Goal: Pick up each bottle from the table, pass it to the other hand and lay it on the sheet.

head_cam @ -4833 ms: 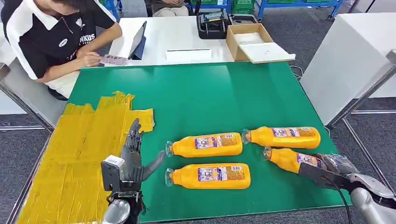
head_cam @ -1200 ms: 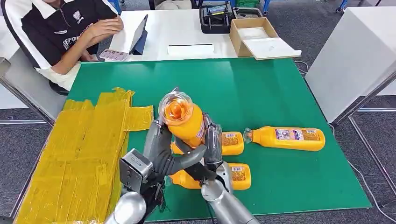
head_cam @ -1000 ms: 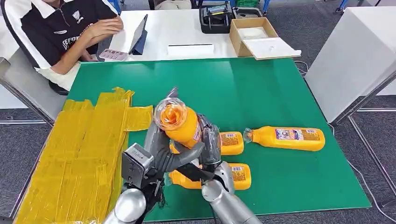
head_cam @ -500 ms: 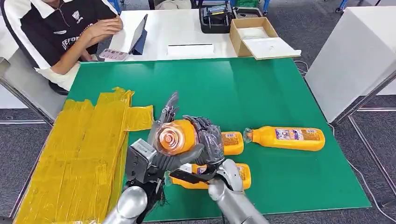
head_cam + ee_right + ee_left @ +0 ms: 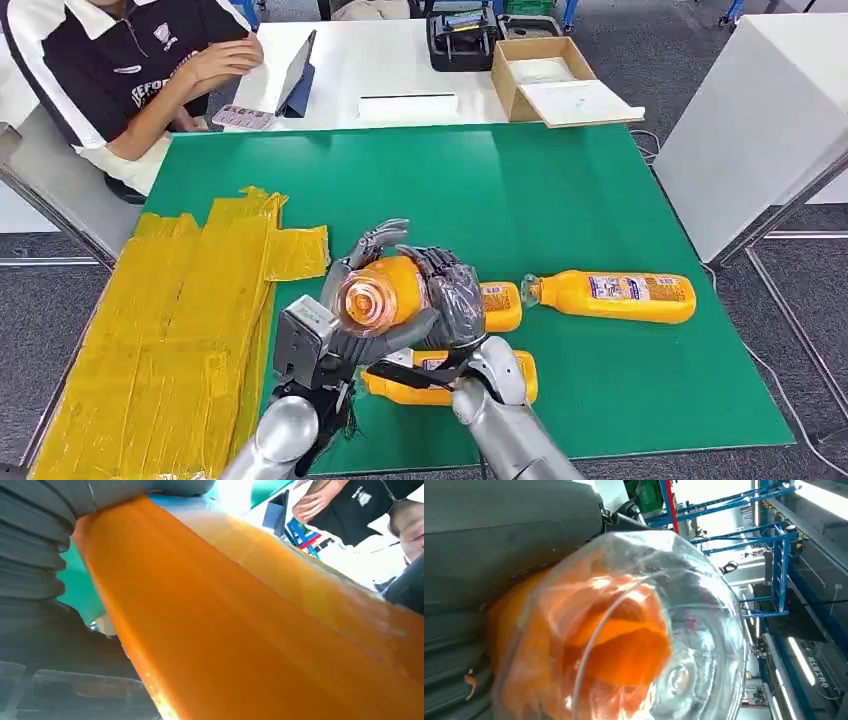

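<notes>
Both hands grip one orange bottle (image 5: 385,290) above the table — left hand (image 5: 345,300), right hand (image 5: 455,300)

Both silver arms rise from below and meet in front of the body. The right hand (image 5: 450,295) wraps its dark fingers over the bottle (image 5: 385,292) from the far side, gripping it. The left hand (image 5: 355,310) cups the same bottle from beside it, thumb beneath, fingers curled above its cap end.
</notes>
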Robot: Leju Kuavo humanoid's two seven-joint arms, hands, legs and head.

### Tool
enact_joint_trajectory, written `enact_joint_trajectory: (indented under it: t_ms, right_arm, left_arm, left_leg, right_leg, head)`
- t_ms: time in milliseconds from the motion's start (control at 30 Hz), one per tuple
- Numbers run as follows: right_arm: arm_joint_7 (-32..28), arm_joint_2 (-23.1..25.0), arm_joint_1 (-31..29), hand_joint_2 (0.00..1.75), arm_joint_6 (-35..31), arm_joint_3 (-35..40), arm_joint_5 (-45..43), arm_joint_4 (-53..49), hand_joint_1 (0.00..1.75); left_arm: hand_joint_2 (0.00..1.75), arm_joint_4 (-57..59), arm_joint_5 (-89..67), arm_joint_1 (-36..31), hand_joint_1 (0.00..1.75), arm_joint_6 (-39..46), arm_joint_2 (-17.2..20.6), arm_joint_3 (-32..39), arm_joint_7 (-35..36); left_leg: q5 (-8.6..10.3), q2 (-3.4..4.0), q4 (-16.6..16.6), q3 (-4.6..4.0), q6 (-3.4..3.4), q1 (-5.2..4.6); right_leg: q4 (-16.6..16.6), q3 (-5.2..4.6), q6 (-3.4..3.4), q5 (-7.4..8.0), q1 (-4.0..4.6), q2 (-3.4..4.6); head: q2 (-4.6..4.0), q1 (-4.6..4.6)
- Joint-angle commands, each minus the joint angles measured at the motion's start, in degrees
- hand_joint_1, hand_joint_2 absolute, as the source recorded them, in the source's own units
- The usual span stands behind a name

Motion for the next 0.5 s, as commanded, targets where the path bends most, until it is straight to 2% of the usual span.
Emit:
enact_joint_trajectory:
  t_ms: [33,133,500]
  right_arm:
    - [-1.99,0.92,-1.21,1.75,-2.41,6.92,-3.79,4.14,1.75]
    - [-1.99,0.92,-1.21,1.75,-2.41,6.92,-3.79,4.14,1.75]
    - [-1.99,0.72,-0.13,1.75,-2.41,5.61,-8.98,1.87,1.75]
  left_arm:
    - [1.75,6.22,1.67,-6.16,1.75,-1.61,-0.75,-3.52,-0.73]
    - [1.75,6.22,1.67,-6.16,1.75,-1.61,-0.75,-3.52,-0.73]
    - [1.75,7.66,2.99,-6.05,1.75,-1.09,-0.80,-3.00,-1.60]
  left_leg:
    - [-0.10,-0.22,0.04,0.18,-0.13,-0.02]
    - [-0.06,-0.10,0.02,0.10,-0.08,-0.01]
    - [-0.11,-0.18,0.01,0.23,-0.13,-0.05]
  right_leg:
    - [0.06,0.25,0.01,-0.18,0.00,-0.38]
    - [0.03,0.14,0.00,-0.09,0.01,-0.19]
    - [0.05,0.28,0.01,-0.19,-0.03,-0.33]
  head:
    - [0.00,0.02]
    - [0.00,0.02]
    - [0.00,0.02]
